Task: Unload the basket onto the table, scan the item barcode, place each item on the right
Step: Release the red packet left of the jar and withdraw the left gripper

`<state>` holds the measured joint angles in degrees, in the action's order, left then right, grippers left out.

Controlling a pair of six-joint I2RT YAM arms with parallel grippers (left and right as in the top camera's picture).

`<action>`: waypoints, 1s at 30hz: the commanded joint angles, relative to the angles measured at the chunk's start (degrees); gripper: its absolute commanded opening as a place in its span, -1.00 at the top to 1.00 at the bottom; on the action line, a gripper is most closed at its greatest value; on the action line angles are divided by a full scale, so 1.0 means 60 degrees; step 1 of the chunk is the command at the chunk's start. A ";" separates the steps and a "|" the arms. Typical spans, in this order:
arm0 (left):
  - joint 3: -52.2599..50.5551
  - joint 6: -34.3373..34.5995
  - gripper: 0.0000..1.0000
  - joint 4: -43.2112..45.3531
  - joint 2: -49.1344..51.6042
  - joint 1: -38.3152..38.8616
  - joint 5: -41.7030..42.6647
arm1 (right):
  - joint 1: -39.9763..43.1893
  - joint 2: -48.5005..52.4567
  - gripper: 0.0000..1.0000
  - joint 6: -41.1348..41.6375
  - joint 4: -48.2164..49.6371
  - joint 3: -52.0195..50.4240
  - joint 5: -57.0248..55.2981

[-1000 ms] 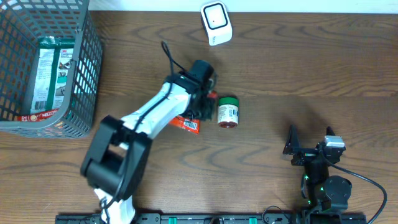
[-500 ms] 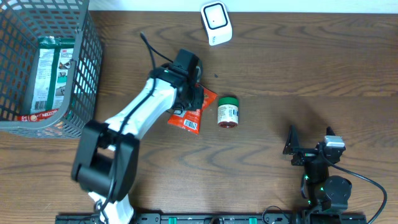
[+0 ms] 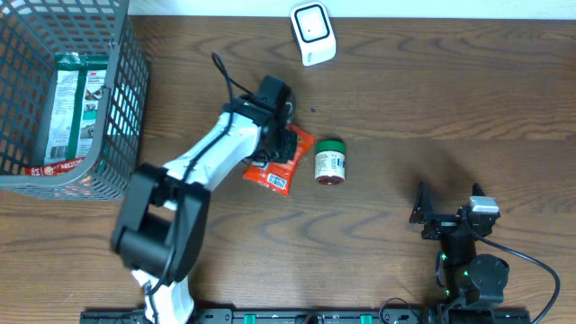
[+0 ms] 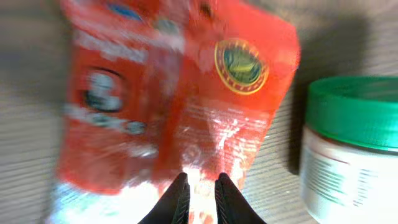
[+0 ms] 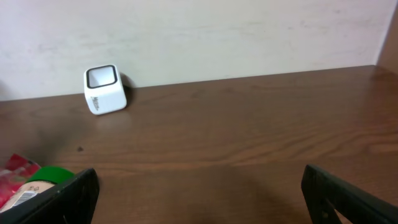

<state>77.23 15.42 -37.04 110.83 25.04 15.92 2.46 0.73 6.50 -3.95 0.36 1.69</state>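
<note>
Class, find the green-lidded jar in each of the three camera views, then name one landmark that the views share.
Overhead: the green-lidded jar is near the middle of the table.
Left wrist: the jar is at the right edge, partly cut off.
Right wrist: the jar is in the bottom left corner, only partly visible.
Shared landmark: the red packet lies beside the jar in all three.

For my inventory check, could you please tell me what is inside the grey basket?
One green-and-white packet lies in the grey basket; the mesh wall veils its lower end. A red packet also shows inside.
</note>
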 commanded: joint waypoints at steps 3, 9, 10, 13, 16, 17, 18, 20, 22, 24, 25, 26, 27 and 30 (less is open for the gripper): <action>0.0433 0.0605 0.66 -0.0495 -0.1428 -0.0375 -0.2218 | -0.0007 -0.0015 -0.99 -0.0055 -0.0036 -0.0011 -0.0018; -0.0124 0.0623 0.66 -0.0619 -0.1155 -0.0783 -0.3024 | -0.0007 -0.0015 -0.99 -0.0058 -0.0036 -0.0011 -0.0018; -0.0215 0.0623 0.66 -0.0612 -0.1045 -0.0831 -0.3024 | -0.0007 -0.0015 -0.99 -0.0058 -0.0036 -0.0011 -0.0018; -0.0408 0.0623 0.66 -0.0612 -0.0630 -0.0911 -0.3024 | -0.0007 -0.0015 -0.98 -0.0055 -0.0036 -0.0011 -0.0018; -0.0532 0.0627 0.66 -0.0601 -0.0175 -0.0911 -0.3016 | -0.0007 -0.0015 -0.98 -0.0055 -0.0036 -0.0011 -0.0018; -0.0532 0.0630 0.66 -0.0601 -0.0036 -0.0911 -0.3009 | -0.0007 -0.0015 -0.98 -0.0058 -0.0036 -0.0011 -0.0018; -0.0532 0.0630 0.66 -0.0594 0.0124 -0.0911 -0.2983 | -0.0007 -0.0015 -0.99 -0.0058 -0.0036 -0.0011 -0.0018; -0.0532 0.0630 0.66 -0.0557 0.0302 -0.0903 -0.2976 | -0.0007 -0.0015 -0.99 -0.0058 -0.0036 -0.0011 -0.0018; -0.0532 0.0630 0.66 -0.0525 0.0444 -0.0867 -0.2860 | -0.0007 -0.0015 -0.98 -0.0055 -0.0036 -0.0011 -0.0018; -0.0532 0.0623 0.66 -0.0499 0.0528 -0.0831 -0.2350 | -0.0007 -0.0015 -0.99 -0.0055 -0.0036 -0.0011 -0.0018; -0.0532 0.0619 0.66 -0.0495 0.0532 -0.0809 -0.2091 | -0.0007 -0.0015 -0.99 -0.0055 -0.0036 -0.0011 -0.0018; -0.0532 0.0619 0.66 -0.0495 0.0532 -0.0783 -0.1843 | -0.0007 -0.0015 -0.98 -0.0058 -0.0036 -0.0011 -0.0018; -0.0532 0.0619 0.66 -0.0492 0.0532 -0.0754 -0.1672 | -0.0007 -0.0015 -0.98 -0.0055 -0.0036 -0.0011 -0.0018; -0.0532 0.0619 0.58 -0.0503 0.0532 -0.0586 -0.1220 | -0.0007 -0.0015 -0.99 -0.0058 -0.0036 -0.0011 -0.0018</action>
<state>74.15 18.41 -40.03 113.49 20.36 4.14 2.46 0.73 6.50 -3.95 0.36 1.72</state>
